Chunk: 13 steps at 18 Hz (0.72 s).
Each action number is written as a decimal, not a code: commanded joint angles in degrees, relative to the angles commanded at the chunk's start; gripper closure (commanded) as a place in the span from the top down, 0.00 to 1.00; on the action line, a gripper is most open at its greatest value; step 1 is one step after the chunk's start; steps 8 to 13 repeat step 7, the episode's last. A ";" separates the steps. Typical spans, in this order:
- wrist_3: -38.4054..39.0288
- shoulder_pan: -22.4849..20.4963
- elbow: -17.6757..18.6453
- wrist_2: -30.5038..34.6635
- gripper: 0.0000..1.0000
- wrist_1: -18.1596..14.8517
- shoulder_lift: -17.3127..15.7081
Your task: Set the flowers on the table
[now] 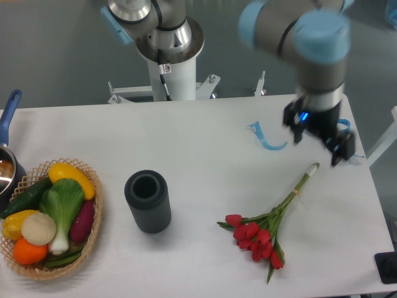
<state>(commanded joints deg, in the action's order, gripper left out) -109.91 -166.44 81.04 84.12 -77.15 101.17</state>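
Observation:
The flowers (263, 231), a bunch of red tulips with green leaves and tied green stems, lie flat on the white table (205, 143) at the right front, blooms toward the front and stem ends toward the back right. My gripper (317, 148) hangs above the table just behind and right of the stem ends, clear of them. Its two dark fingers stand apart with nothing between them.
A dark grey ribbed vase (148, 202) stands empty at the table's middle front. A woven basket (49, 217) of vegetables sits at the front left, with a blue-handled pot (7, 155) behind it. A blue strip (263, 138) lies left of the gripper.

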 joint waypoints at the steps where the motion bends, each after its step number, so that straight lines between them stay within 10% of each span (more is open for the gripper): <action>1: -4.22 -1.41 0.00 -0.09 1.00 -1.49 -0.62; 13: -13.22 -8.19 0.61 -3.08 1.00 -6.34 -2.56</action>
